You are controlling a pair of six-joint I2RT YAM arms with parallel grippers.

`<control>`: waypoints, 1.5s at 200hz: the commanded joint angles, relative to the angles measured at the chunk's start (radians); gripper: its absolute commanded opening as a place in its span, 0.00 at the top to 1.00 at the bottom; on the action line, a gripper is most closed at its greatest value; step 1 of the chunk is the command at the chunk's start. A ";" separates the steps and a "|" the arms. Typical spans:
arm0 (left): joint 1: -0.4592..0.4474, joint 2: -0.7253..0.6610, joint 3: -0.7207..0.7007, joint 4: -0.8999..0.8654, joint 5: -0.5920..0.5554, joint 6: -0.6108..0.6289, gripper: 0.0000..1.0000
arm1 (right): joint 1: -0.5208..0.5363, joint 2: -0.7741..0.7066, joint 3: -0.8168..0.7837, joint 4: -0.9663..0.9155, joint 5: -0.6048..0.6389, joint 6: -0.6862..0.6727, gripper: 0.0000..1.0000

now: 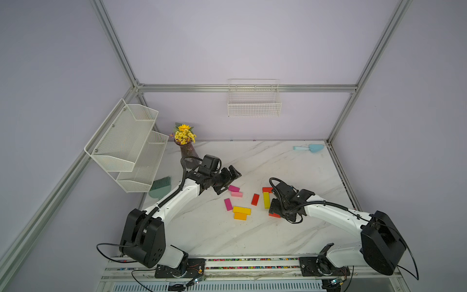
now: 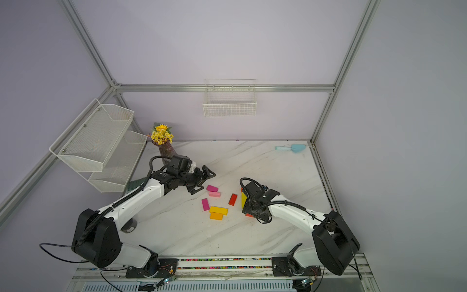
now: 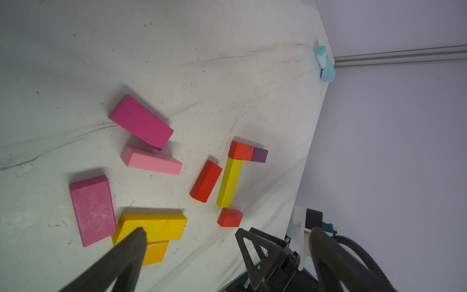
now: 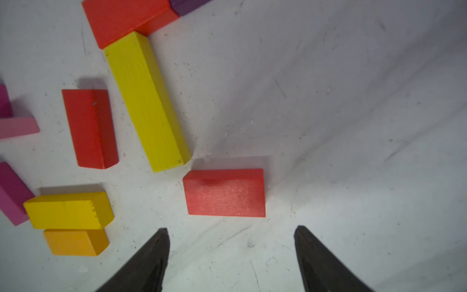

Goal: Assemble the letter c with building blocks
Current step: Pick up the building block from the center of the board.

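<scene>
Small orange wooden block (image 1: pixel 240 216) nearest, touching long yellow block (image 1: pixel 241 210). Right gripper (image 4: pixel 230 228) spread, empty; flat red block (image 4: pixel 225 193) on marble worktop (image 1: pixel 290 164) just off fingertips. Beyond: yellow bar (image 4: pixel 146 101) touching far red block (image 4: pixel 126 17). Left gripper (image 1: pixel 227 181) spread wide, empty, near magenta block (image 1: pixel 233 188).

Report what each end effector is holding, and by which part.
Nothing is held. Left end effector and right end effector both stand open; the nearest red block lies free.
</scene>
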 commanded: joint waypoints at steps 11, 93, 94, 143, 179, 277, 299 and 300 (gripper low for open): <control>-0.006 -0.005 0.021 0.019 0.020 0.003 0.00 | -0.004 0.043 0.005 0.015 0.021 0.030 0.20; -0.006 0.003 0.018 0.023 0.026 0.006 0.00 | -0.004 0.087 0.013 0.061 0.009 0.031 0.20; -0.006 0.002 0.019 0.023 0.026 0.006 0.00 | -0.004 0.089 0.014 0.061 0.009 0.032 0.20; -0.006 0.005 0.020 0.025 0.025 0.003 0.00 | -0.004 0.131 0.024 0.068 0.011 0.016 0.21; -0.006 0.006 0.018 0.026 0.023 0.002 0.00 | -0.004 0.153 0.031 0.075 0.004 -0.004 0.23; -0.006 0.002 0.016 0.027 0.018 -0.003 0.00 | -0.002 0.097 0.021 0.085 -0.070 -0.143 0.51; -0.007 0.001 0.017 0.028 0.018 -0.004 0.00 | -0.001 0.087 0.037 0.090 -0.094 -0.185 0.53; -0.007 0.002 0.018 0.028 0.018 -0.004 0.00 | 0.001 0.087 0.037 0.090 -0.094 -0.187 0.53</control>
